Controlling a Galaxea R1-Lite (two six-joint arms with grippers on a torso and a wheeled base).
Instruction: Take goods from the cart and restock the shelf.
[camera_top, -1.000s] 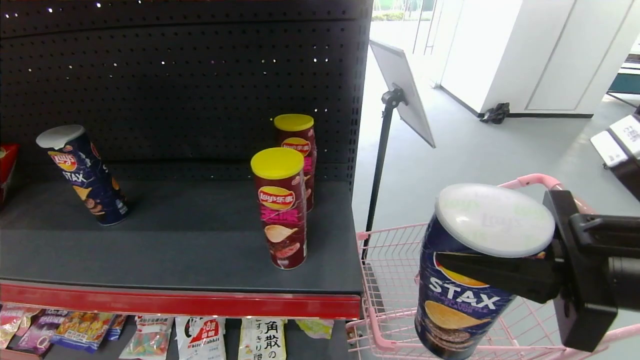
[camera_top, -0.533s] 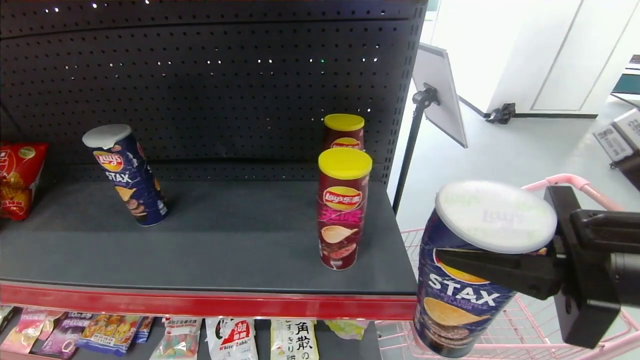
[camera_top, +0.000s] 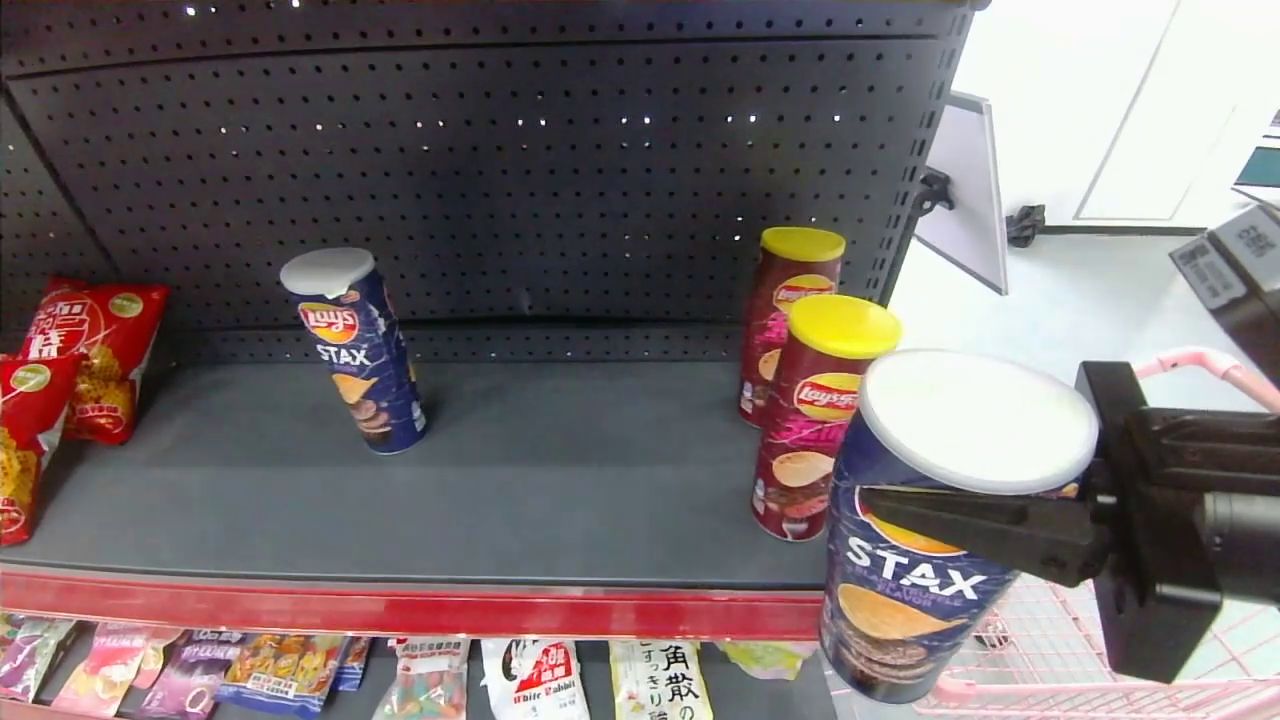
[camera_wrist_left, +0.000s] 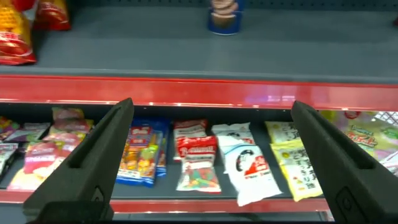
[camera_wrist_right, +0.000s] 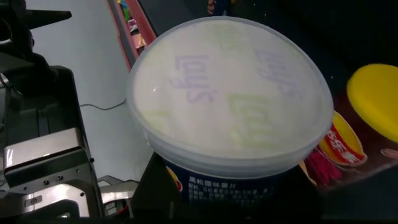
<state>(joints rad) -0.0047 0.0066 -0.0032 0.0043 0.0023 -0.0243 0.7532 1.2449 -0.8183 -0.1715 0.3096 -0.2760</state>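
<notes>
My right gripper (camera_top: 905, 505) is shut on a tall blue chip can (camera_top: 915, 590) with a white lid (camera_wrist_right: 230, 93), held upright just off the right front corner of the dark shelf board (camera_top: 560, 500). On that board a matching blue can (camera_top: 355, 350) leans near the back left of the middle. Two maroon cans with yellow lids (camera_top: 820, 410) stand one behind the other at the right end, close beside the held can. My left gripper (camera_wrist_left: 211, 168) hangs open, low in front of the shelf's red front strip (camera_wrist_left: 186, 90).
Red chip bags (camera_top: 90, 360) lie at the shelf's left end. Snack packets (camera_wrist_left: 199, 162) fill the lower shelf. The pink cart (camera_top: 1060, 640) stands lower right, under my right arm. A perforated back panel closes the shelf behind. A sign on a stand (camera_top: 965, 215) rises beyond the shelf's right end.
The whole head view has swung toward the shelf, so the camera moved. The held blue can now overlaps the shelf's right end beside the maroon cans instead of hanging over the cart.
</notes>
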